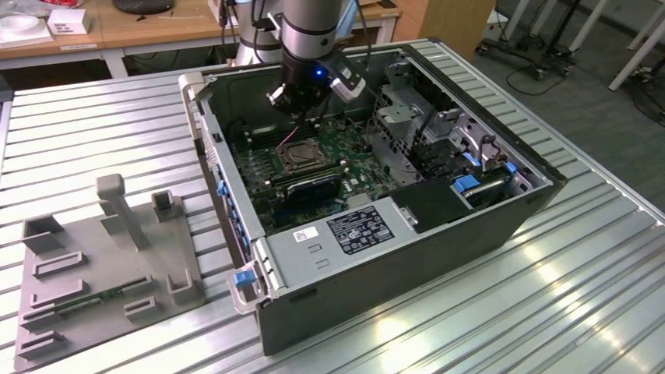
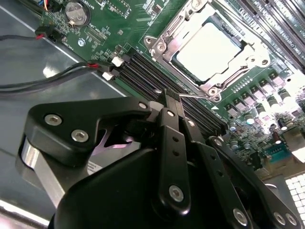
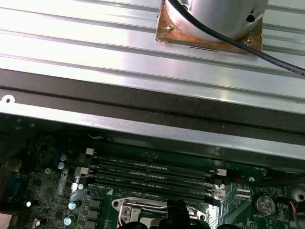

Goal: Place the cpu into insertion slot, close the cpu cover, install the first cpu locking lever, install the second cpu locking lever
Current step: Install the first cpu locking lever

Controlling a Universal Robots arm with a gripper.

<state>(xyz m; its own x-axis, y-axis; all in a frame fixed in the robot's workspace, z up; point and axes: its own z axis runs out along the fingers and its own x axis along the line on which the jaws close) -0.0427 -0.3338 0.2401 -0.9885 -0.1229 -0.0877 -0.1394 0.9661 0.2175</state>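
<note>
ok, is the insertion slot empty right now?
No: in the second wrist view the cpu sits in it, its metal top showing through the window of the cpu cover.

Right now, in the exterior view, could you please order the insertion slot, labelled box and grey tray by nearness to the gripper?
1. insertion slot, just beneath the gripper.
2. labelled box, inside the case.
3. grey tray, outside on the table.

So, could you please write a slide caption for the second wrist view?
Black gripper above green circuit board, near silver-topped square cpu framed by thin silver cpu cover.
</note>
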